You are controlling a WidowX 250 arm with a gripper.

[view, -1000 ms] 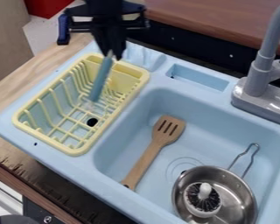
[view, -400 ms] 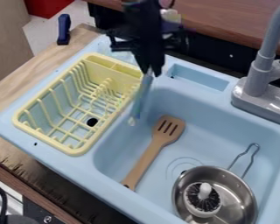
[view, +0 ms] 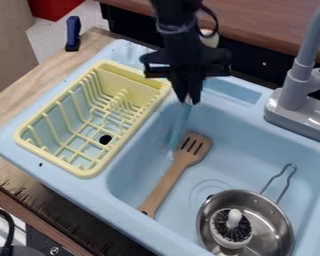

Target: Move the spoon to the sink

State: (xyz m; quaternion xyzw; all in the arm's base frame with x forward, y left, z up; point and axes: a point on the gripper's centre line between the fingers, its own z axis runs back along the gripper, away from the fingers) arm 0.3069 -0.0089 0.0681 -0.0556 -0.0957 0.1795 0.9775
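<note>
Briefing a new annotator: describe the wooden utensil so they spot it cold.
Find the light-blue sink basin. On its floor, between the pale-yellow dish rack and the round steel pan, lies a tan wooden turner with a slotted head. Wood and slots set it apart from the slim blue utensil in the black gripper.

Just beyond the tip of the tool, a blue spoon (view: pixel 180 127) in the gripper (view: pixel 188 101), the slotted wooden spatula (view: pixel 169 182) lies across the basin (view: pixel 246 142). The yellow dish rack (view: pixel 132 132) stands near one side of the spoon; the gray faucet (view: pixel 297 85) rises well apart on the other. Between spatula and faucet is open room, bounded farther from the spoon by the steel pan (view: pixel 268 217) and its upward-jutting wire handle.
</note>
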